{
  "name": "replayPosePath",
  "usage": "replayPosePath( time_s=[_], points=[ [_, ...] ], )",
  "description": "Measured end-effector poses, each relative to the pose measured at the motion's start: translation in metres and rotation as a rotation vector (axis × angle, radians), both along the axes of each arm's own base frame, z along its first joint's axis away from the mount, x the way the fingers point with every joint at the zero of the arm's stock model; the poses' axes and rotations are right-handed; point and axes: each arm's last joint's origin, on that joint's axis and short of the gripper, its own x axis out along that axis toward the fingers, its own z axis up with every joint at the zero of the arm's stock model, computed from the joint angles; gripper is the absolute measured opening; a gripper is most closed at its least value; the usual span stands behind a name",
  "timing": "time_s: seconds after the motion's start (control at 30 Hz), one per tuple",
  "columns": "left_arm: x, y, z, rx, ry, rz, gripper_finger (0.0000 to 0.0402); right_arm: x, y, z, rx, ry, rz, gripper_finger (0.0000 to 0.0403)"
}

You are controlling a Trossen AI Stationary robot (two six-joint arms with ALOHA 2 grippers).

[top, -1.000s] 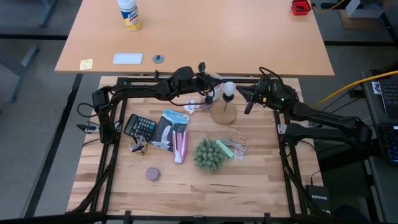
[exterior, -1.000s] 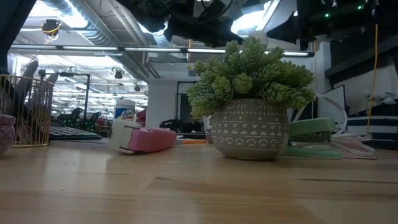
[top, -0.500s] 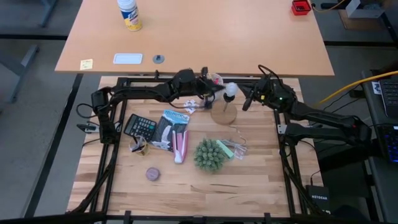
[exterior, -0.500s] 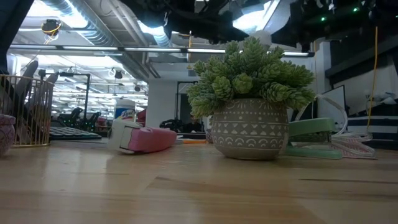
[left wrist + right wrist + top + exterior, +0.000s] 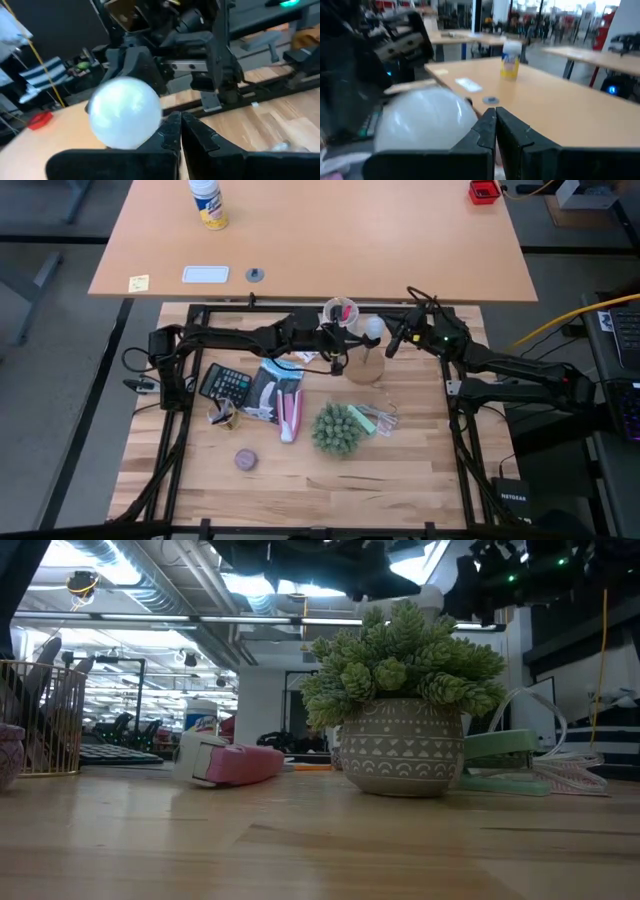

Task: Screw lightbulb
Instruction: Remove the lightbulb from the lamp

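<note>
At the far edge of the table [image 5: 400,470], both arms meet over the round wooden disc [image 5: 362,367]. Lightbulb [image 5: 373,328] sits above the disc, between the two claws, white globe visible from overhead. Left claw [image 5: 340,352] comes in from the left, fingers pressed together, nothing gripped; in its wrist view the bulb [image 5: 125,112] shows just beside the closed fingers [image 5: 197,137], not between them. Right claw [image 5: 392,343] comes in from the right, also fully closed, holding nothing; its wrist view has the bulb [image 5: 426,125] right beside its shut fingers [image 5: 512,136]. Can't tell whether either claw touches the glass. Nearer on the table: potted plant [image 5: 337,429], calculator [image 5: 226,383], pink object [image 5: 290,414], small brownish puck [image 5: 245,460].
</note>
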Motion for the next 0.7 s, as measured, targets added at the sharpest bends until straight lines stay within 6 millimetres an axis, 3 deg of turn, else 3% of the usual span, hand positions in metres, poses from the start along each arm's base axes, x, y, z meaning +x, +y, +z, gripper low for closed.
replayPosePath(
  time_s=[0.33,0.5,0.7],
  points=[
    [-0.006,0.011,0.023,0.071,-0.159,0.164,0.0005,-0.026,0.014,0.027,-0.101,-0.132,0.06,0.0017],
    [-0.011,0.028,0.024,0.048,-0.172,0.211,0.0005,-0.033,0.022,0.021,-0.017,-0.08,0.2,0.0017],
    [-0.015,0.042,0.015,-0.04,-0.101,0.219,0.0005,-0.031,0.021,0.012,0.053,-0.016,0.2,0.0017]
  ],
)
